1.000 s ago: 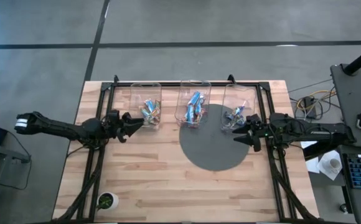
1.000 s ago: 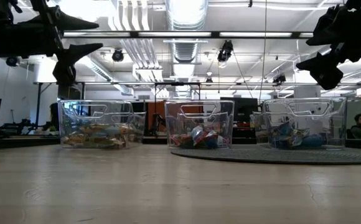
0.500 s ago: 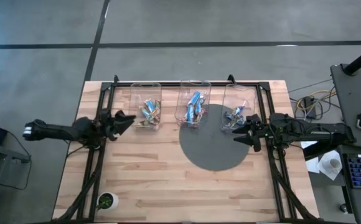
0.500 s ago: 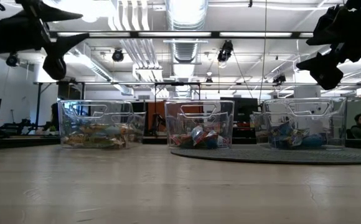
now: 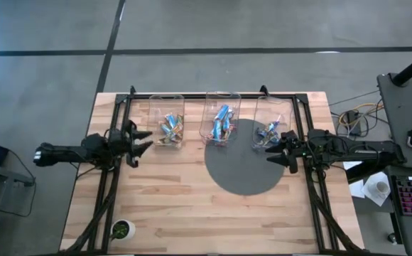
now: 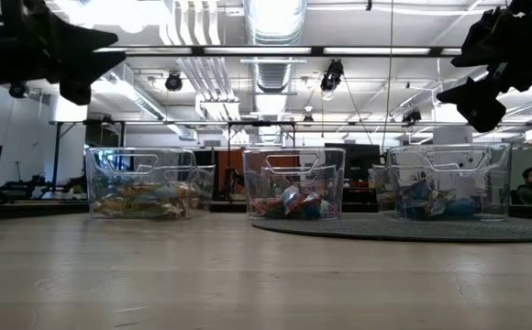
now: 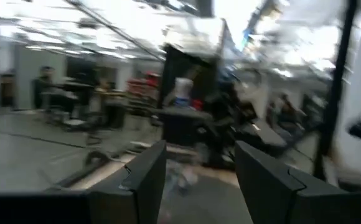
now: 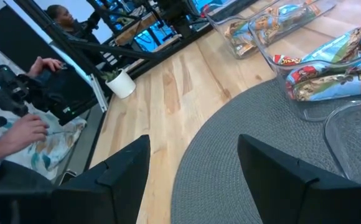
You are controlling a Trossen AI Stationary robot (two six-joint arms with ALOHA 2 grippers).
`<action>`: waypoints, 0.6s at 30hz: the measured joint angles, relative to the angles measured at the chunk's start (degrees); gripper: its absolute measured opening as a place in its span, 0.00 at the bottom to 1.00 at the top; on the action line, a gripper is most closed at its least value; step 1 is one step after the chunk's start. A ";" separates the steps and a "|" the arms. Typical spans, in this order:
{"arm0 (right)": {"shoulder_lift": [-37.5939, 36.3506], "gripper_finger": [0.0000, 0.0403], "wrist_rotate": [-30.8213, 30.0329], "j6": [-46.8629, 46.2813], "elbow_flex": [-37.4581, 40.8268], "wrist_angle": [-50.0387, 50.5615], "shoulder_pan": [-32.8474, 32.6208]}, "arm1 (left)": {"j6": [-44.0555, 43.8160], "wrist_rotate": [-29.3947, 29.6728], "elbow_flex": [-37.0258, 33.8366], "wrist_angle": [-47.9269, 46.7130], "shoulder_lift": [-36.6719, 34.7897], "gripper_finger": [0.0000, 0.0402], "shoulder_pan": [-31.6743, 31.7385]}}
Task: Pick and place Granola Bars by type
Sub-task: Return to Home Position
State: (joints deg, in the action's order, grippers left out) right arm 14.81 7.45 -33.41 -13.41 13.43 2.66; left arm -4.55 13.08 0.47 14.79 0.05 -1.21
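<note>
My left gripper (image 5: 143,140) hangs open, empty, beside the left bin (image 5: 167,97), my right gripper (image 5: 271,151) likewise by the right bin (image 5: 273,99): the bars (image 5: 220,125) all lie binned, so nothing needs holding.

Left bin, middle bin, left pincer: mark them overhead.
left bin (image 5: 166,104): high view, bare floor.
middle bin (image 5: 222,98): high view, bare floor.
left pincer (image 5: 150,139): high view, between its fingertips.

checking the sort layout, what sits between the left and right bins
The middle clear bin, holding granola bars, partly on the grey mat; seen in the high view.
</note>
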 joint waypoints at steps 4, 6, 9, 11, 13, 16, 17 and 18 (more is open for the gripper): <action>-0.02 0.58 0.01 0.00 0.02 0.00 0.02 | 0.94 -12.61 0.00 -4.18 0.00 0.43 5.93; -0.02 0.58 0.01 0.00 0.02 -0.02 0.02 | -0.43 -18.32 0.00 -7.43 0.00 0.43 9.40; -0.02 0.58 -0.01 0.00 0.02 -0.02 0.02 | -1.11 -18.54 -0.02 -9.52 -0.02 0.43 11.24; -0.02 0.58 -0.01 0.00 0.02 0.00 0.02 | 0.46 -15.25 -0.02 -9.85 -0.04 0.43 10.57; -0.02 0.58 -0.01 0.00 0.02 -0.02 0.02 | 1.37 -10.74 -0.02 -9.84 -0.04 0.43 9.12; 0.02 0.58 -0.01 0.00 0.02 0.00 0.02 | -0.01 -4.97 -0.04 -9.87 -0.04 0.43 6.79; 0.02 0.58 -0.01 0.00 0.02 0.00 0.02 | -1.26 -3.98 -0.04 -9.83 -0.04 0.43 6.33; 0.02 0.58 -0.01 0.00 0.02 0.02 0.02 | -2.35 -3.52 -0.04 -9.81 -0.04 0.43 6.08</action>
State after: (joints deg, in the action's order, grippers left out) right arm 14.83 7.44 -33.41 -13.39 13.45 2.68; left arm -6.90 9.56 0.43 4.99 0.01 4.87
